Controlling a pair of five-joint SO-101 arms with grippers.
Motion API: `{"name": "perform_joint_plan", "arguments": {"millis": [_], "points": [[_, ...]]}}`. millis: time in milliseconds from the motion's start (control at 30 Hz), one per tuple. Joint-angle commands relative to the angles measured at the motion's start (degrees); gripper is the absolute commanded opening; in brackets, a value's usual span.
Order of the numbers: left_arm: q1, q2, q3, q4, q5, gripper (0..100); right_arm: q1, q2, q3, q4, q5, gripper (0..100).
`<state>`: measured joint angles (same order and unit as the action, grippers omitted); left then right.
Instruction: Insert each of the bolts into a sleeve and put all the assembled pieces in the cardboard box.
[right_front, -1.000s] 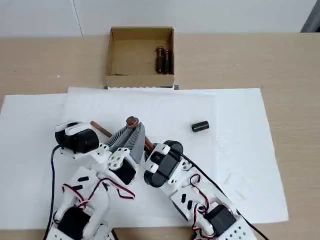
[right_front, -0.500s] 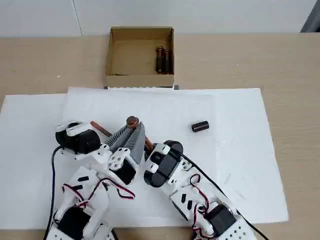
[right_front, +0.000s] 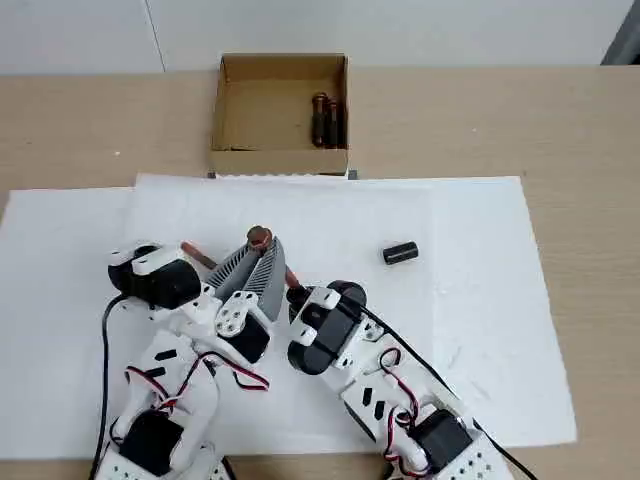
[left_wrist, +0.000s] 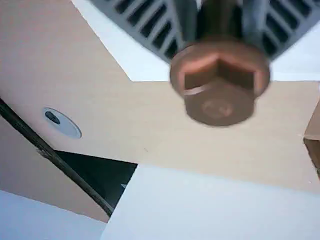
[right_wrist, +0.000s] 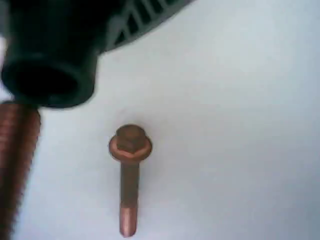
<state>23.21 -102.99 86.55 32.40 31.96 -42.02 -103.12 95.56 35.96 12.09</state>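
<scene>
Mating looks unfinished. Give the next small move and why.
Probably nudge the sleeve sideways onto the threaded tip of the bolt, then push on: the tip sits beside the sleeve's open bore, not inside it, while the left end effector grips that bolt near its head.

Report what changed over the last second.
The left end effector, gripping the copper hex-head bolt, shifted slightly toward the brown cardboard box. Nothing was grabbed or released. The right end effector with its black cylindrical sleeve and the loose black sleeve stayed put.

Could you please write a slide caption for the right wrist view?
Black sleeve beside the tip of a threaded copper bolt, with a second copper bolt lying loose on white paper.
</scene>
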Motion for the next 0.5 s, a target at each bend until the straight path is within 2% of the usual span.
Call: {"name": "perform_joint_plan", "arguments": {"millis": [0, 467], "points": [[-0.2, -0.6, -0.2, -1.6, -0.6, 1, -0.1, -0.7, 0.7, -1.6, 0.4, 0.2], [-0.2, -0.7, 0.7, -1.8, -0.4, 1, 1.8, -0.7, 0.8, -4.8, 0.4, 0.2]]}}
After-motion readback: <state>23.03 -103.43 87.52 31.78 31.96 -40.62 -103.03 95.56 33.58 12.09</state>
